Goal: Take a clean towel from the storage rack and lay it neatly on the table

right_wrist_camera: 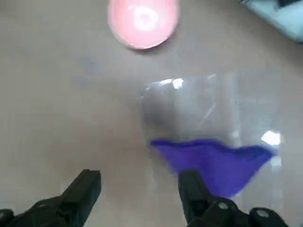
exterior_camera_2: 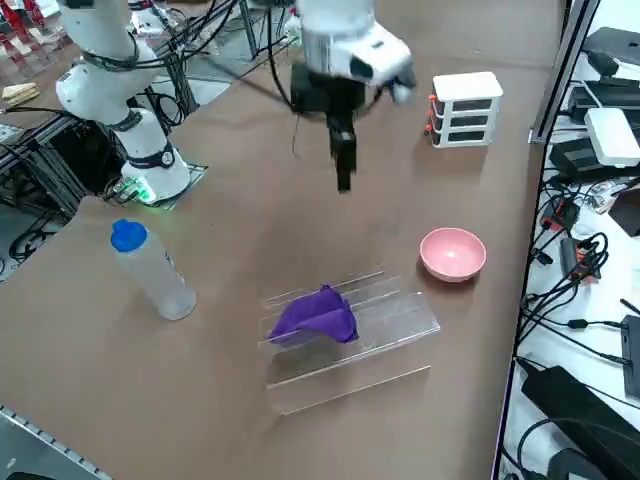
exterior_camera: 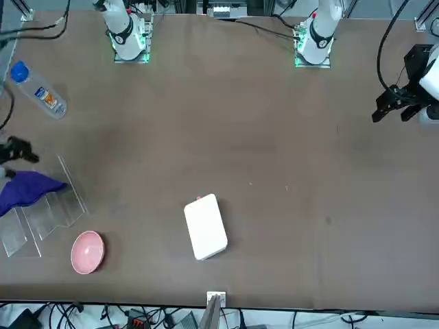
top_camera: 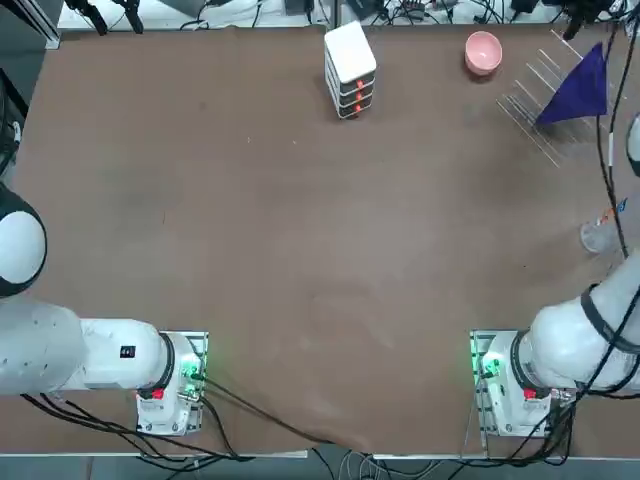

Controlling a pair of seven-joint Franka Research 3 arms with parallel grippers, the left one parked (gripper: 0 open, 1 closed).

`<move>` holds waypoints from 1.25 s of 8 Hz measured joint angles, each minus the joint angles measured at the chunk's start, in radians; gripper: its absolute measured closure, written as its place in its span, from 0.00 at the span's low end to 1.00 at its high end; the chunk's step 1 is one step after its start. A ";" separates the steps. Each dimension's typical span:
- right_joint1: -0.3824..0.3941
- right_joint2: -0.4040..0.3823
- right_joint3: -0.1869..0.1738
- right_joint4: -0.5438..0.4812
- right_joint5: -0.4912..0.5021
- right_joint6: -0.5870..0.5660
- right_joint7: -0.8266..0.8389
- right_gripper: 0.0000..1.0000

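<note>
The bench (exterior_camera_2: 230, 240) is matt brown, smooth; the rack (exterior_camera_2: 385, 325) is clear glossy plastic with bright glints; the towel (exterior_camera_2: 318, 316) on it is soft purple cloth, matt and creased. The bowl (exterior_camera_2: 453, 253) looks smooth pink plastic; the box (exterior_camera_2: 465, 108) glossy white plastic; the bottle (exterior_camera_2: 150, 271) clear plastic, blue-capped; the hand (right_wrist_camera: 137, 189) has matt black fingers (right_wrist_camera: 191, 191).

No legible text, brand, number or sign is shown in any view. A label is carried by the plastic bottle (exterior_camera: 40, 91), but its print cannot be made out. Orange marks are borne by the white stacked box (top_camera: 350, 70), yet no characters can be read there.
</note>
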 joint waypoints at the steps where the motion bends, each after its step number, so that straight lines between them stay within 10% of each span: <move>1: -0.034 0.069 0.000 0.068 0.000 0.077 -0.040 0.00; 6: -0.160 0.255 0.002 0.122 -0.001 0.428 -0.295 0.00; 10: -0.166 0.304 0.005 0.121 0.023 0.432 -0.318 0.18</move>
